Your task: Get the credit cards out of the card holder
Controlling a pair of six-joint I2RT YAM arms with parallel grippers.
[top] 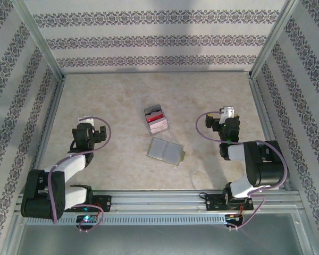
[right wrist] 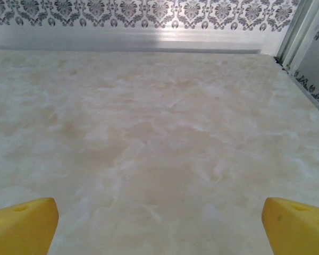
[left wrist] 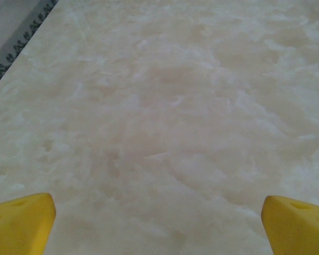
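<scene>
**Card holder [top: 166,151] open, jaws spread**

The card holder lies unfolded, pale sleeves up, near the desk's [top: 111,95] centre, with a grey, red and white stack [top: 156,119] just beyond it. The left jaws and right jaws stand spread, empty, over bare desk.

Found card holder [top: 166,151] lying opened flat at centre of desk [top: 111,95]. Found stack [top: 156,120] just behind it, slightly to the left. Noted left end effector [top: 86,122] well left of both and right end effector [top: 227,112] well right, each above bare desk.
</scene>
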